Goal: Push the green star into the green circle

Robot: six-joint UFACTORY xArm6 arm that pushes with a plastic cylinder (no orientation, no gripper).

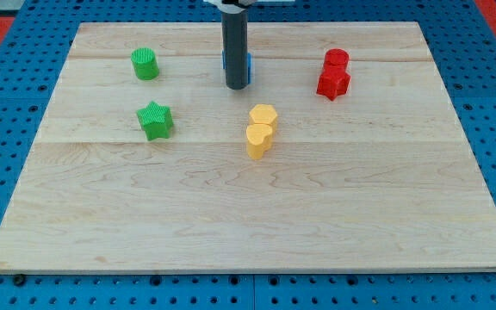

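The green star lies on the wooden board at the view's left, just below the green circle; a clear gap separates them. My tip is near the view's top centre, well to the right of both green blocks and touching neither. A blue block sits right behind the rod and is mostly hidden by it.
Two yellow blocks lie close together below my tip. A red circle and a red star-like block touch at the view's upper right. The wooden board rests on a blue pegboard.
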